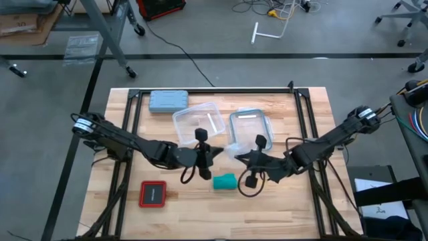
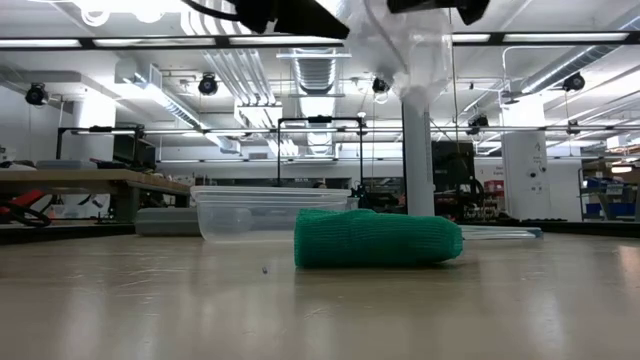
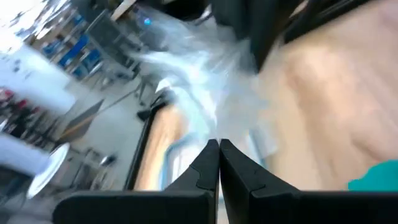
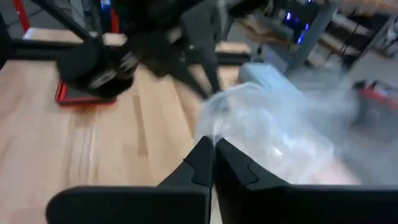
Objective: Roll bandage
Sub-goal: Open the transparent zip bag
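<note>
Your bandage (image 1: pixel 225 181) lies rolled at lower centre, between both grippers, left gripper (image 3: pixel 218 147) and right gripper (image 4: pixel 213 144) fingers pressed together.

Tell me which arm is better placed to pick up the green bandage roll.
Probably the left, narrowly. Its pincer is shut above the bandage roll, and the left wrist view shows the roll's edge. The right pincer, also shut, sits about as near but faces away.

Pretty standard lab: grey floor (image 1: pixel 200 27) around the wooden table (image 1: pixel 314 107), fluorescent strip lights (image 2: pixel 130 42) overhead, white column (image 2: pixel 418 150) behind.
</note>
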You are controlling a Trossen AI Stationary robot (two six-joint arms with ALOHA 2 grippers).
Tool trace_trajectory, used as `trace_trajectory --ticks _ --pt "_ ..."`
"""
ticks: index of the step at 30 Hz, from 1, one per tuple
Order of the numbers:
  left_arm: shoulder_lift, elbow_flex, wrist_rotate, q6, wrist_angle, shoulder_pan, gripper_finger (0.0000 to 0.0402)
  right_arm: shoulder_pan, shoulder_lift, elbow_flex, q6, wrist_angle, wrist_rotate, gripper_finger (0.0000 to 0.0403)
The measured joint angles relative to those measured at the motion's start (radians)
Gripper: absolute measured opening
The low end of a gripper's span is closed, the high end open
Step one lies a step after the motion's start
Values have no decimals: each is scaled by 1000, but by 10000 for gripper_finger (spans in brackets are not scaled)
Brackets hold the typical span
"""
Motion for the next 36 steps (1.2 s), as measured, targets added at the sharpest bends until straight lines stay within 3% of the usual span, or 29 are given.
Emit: trace_trajectory --ticks 11,16,19,23,27,30,33,36 --pt "-24 -7 -26 -26 -15 5 0 5 -11 0 149 -48 -66 0" --pt "-59 -9 46 -59 -34 -5 8 5 -11 0 162 -52 -66 0" --pt "-74 -9 160 -64 -32 -15 36 5 -11 0 163 -54 -69 0" --pt "-71 -9 260 -59 24 -15 102 4 -11 0 168 -60 -73 0" --pt "-13 -11 158 -52 53 -14 172 4 -11 0 176 -60 -74 0" --pt "27 -10 187 -48 113 -11 213 4 -11 0 177 -60 -78 0" --pt "57 0 257 -39 175 -4 233 2 -11 0 177 -60 -91 0" --pt "67 13 264 -36 192 0 225 2 -11 -1 178 -61 -92 0"
